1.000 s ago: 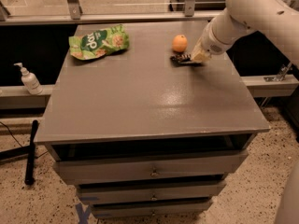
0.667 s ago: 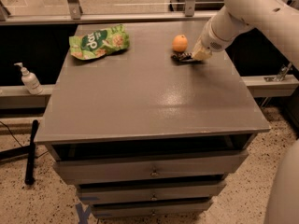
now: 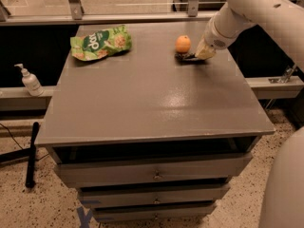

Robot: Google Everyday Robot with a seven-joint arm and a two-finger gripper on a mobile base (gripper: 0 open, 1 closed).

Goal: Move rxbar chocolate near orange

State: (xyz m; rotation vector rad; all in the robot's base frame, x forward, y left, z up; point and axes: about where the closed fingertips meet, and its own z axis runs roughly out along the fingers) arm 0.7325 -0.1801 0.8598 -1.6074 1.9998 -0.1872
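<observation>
Compared with a second ago, little has visibly shifted: the cream-coloured pincer (image 3: 204, 52) on the white arm (image 3: 247, 8) remains low at the far right of the grey metal counter (image 3: 142, 108), and whether it is clamped or apart cannot be told. The flat, narrow black rxbar chocolate (image 3: 187, 58) lies just before the small round bright orange (image 3: 183, 44), its right end under the pincer. A crinkly green snack bag (image 3: 99, 42) lies well apart, far left.

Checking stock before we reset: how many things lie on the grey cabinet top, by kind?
Fruit: 1, the orange
Snack bars: 1, the rxbar chocolate, with the pincer down at it
Snack bags: 1, the green bag
Total: 3
</observation>
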